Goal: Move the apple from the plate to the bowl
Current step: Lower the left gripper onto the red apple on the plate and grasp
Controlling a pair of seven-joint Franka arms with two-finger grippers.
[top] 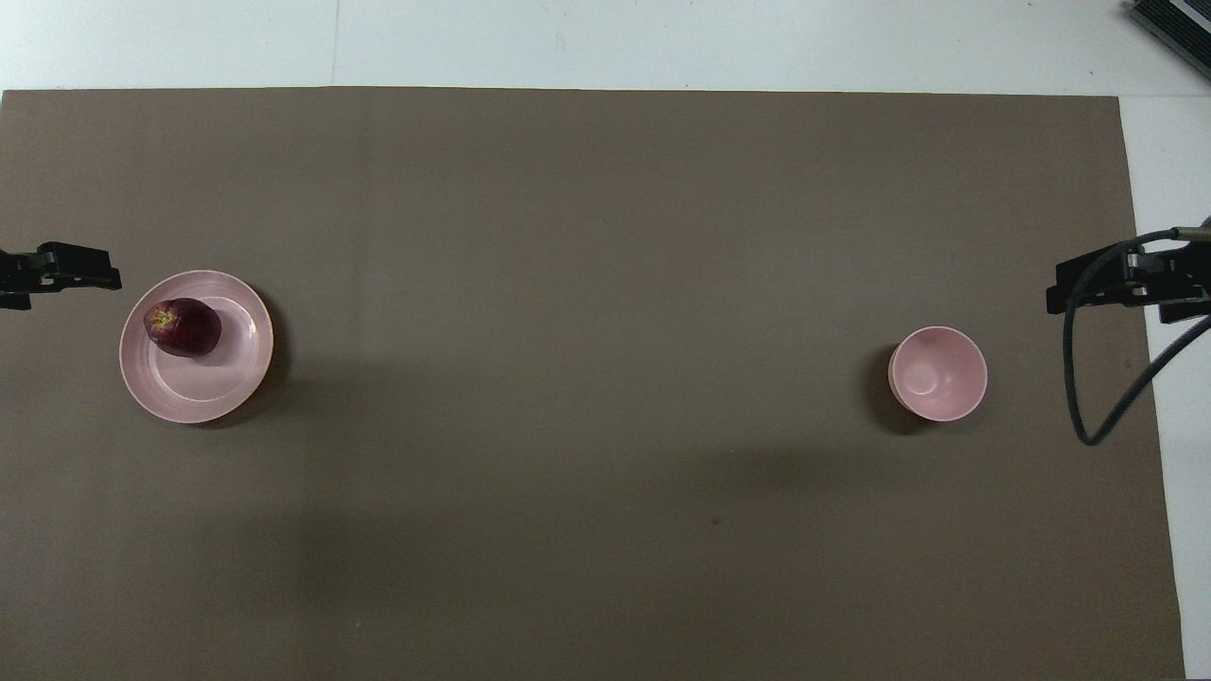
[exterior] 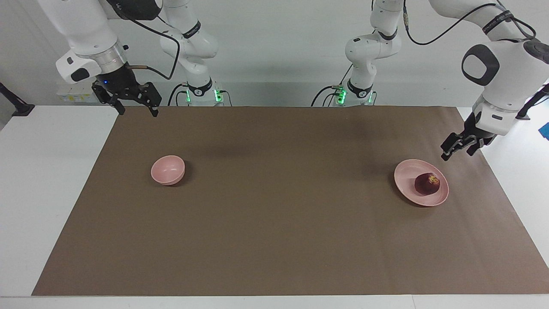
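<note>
I am on the approach: my left end effector [exterior: 458, 149] hangs spread and empty just beside the plate [exterior: 407, 184], where the apple [exterior: 427, 184] sits. Next I centre over the apple and descend. My right end effector [exterior: 128, 101] waits, spread, well apart from the plate.

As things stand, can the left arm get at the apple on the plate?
Probably yes: the left gripper hangs just off the plate, nothing lies between it and the apple, whose top is uncovered.
</note>
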